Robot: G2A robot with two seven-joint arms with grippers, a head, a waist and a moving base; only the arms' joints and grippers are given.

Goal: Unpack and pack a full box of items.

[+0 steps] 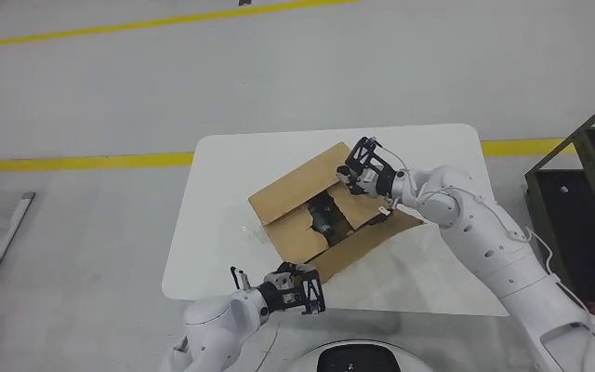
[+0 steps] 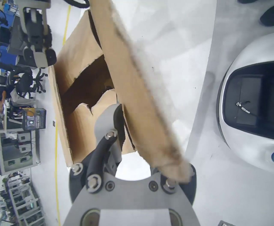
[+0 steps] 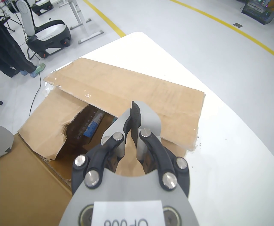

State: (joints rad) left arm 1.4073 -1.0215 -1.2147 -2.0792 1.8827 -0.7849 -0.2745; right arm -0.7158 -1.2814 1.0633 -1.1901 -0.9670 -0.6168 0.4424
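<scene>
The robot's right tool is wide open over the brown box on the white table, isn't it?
Not quite. The right tool is shut, not wide open: the right wrist view shows its fingers pressed together. The rest holds: it is over the brown box on the white table.

Grey floor (image 1: 112, 84), yellow line (image 3: 214, 19) beyond the right tool (image 3: 134, 113). Other white robots and a person (image 2: 21, 205) further out behind it.
</scene>
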